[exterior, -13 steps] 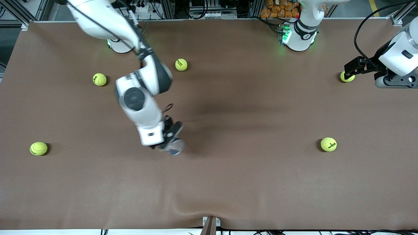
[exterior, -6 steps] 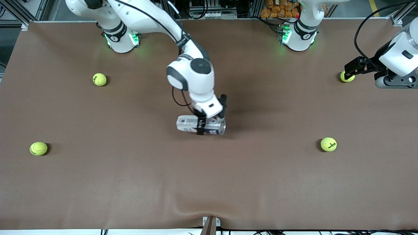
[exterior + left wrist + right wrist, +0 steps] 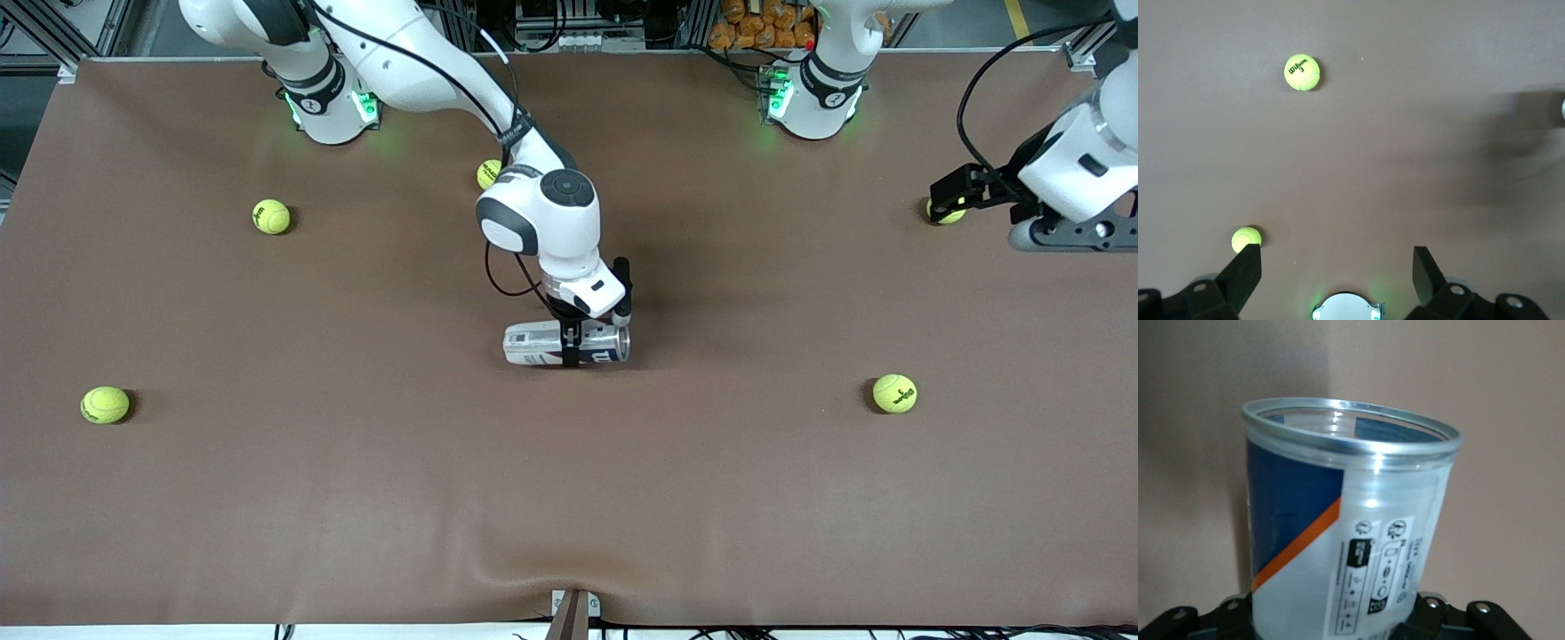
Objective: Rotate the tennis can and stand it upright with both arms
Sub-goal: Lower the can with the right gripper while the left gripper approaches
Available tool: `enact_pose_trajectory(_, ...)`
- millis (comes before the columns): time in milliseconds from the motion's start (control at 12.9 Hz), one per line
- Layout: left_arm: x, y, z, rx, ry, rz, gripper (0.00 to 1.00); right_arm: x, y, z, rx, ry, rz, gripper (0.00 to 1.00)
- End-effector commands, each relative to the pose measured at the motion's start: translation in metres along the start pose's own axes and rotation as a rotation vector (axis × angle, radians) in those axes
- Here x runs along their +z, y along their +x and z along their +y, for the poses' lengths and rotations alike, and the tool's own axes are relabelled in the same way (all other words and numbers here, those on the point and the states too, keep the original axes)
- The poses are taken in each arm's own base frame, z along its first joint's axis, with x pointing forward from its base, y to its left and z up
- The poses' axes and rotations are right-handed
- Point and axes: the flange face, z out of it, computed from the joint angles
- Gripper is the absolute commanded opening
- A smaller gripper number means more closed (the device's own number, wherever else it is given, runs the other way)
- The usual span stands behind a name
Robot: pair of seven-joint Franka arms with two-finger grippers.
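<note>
Near the middle of the brown table [image 3: 267, 498], the tennis can [image 3: 533, 344] lies on its side, its long axis running toward the two ends of the table and its silver-rimmed open mouth facing the left arm's end. My right gripper [image 3: 570, 345] is clamped across the can's body, closer to the mouth than to the base, one black finger visible in front of the label. The right wrist view looks straight along the can to its rim. My left gripper [image 3: 944, 197] waits with fingers spread wide and empty over a tennis ball [image 3: 948, 213] at its own end of the table. To do this well, I judge I should keep the clamp firm, because the smooth plastic may slip, and bring the left gripper to the free base end before tipping the can upright. Four other balls lie well apart from the can.
</note>
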Motion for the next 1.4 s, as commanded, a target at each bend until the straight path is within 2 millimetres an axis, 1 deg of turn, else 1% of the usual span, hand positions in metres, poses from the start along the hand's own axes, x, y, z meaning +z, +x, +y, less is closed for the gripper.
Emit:
enact_pose_trajectory(0, 0.009, 0.009, 0.005, 0.002, -0.010, -0.019, 1.00, 0.024, 0.010, 0.002, -0.035, -0.042, 0.015, 0.69)
enact_pose_trajectory(155, 0.017, 0.014, 0.007, 0.007, -0.010, -0.033, 1.00, 0.035, 0.015, 0.004, -0.046, -0.055, 0.013, 0.70)
enact_pose_trajectory(233, 0.019, 0.016, 0.007, 0.007, -0.010, -0.036, 1.00, 0.041, 0.016, 0.001, -0.049, -0.052, 0.011, 0.71)
enact_pose_trajectory(388, 0.022, 0.019, 0.009, 0.010, -0.011, -0.037, 1.00, 0.046, 0.018, -0.001, -0.054, -0.053, 0.010, 0.72)
enact_pose_trajectory(466, 0.027, 0.022, 0.009, 0.010, -0.011, -0.047, 1.00, 0.048, 0.019, -0.002, -0.055, -0.052, 0.011, 0.75)
enact_pose_trajectory(543, 0.032, 0.025, 0.010, 0.011, -0.011, -0.056, 1.00, 0.050, 0.019, -0.003, -0.057, -0.052, 0.011, 0.75)
enact_pose_trajectory(621, 0.040, 0.030, 0.014, 0.017, -0.010, -0.069, 1.00, 0.049, 0.021, -0.003, -0.059, -0.057, 0.021, 0.80)
enact_pose_trajectory(699, 0.045, 0.034, 0.018, 0.017, -0.011, -0.071, 1.00, 0.048, 0.022, -0.003, -0.058, -0.060, 0.028, 0.95)
enact_pose_trajectory(776, 0.049, 0.037, 0.023, 0.011, -0.010, -0.068, 1.00, 0.049, 0.022, -0.003, -0.056, -0.059, 0.027, 1.00)
enact_pose_trajectory(854, 0.058, 0.044, 0.037, 0.014, -0.030, -0.074, 1.00, 0.048, 0.024, -0.005, -0.060, -0.060, 0.030, 1.00)
enact_pose_trajectory(932, 0.068, 0.051, 0.045, -0.006, -0.064, -0.081, 1.00, 0.045, 0.028, -0.009, -0.066, -0.060, 0.034, 1.00)
enact_pose_trajectory(1087, 0.088, 0.066, 0.056, -0.045, -0.113, -0.092, 1.00, 0.040, 0.031, -0.008, -0.061, -0.062, 0.041, 1.00)
enact_pose_trajectory(1164, 0.100, 0.074, 0.063, -0.055, -0.165, -0.108, 1.00, 0.034, 0.032, -0.005, -0.056, -0.066, 0.049, 1.00)
enact_pose_trajectory(1242, 0.111, 0.081, 0.066, -0.071, -0.214, -0.120, 1.00, 0.018, 0.035, 0.001, -0.040, -0.071, 0.066, 1.00)
enact_pose_trajectory(1320, 0.124, 0.089, 0.066, -0.091, -0.255, -0.132, 1.00, 0.008, 0.037, 0.005, -0.029, -0.076, 0.079, 1.00)
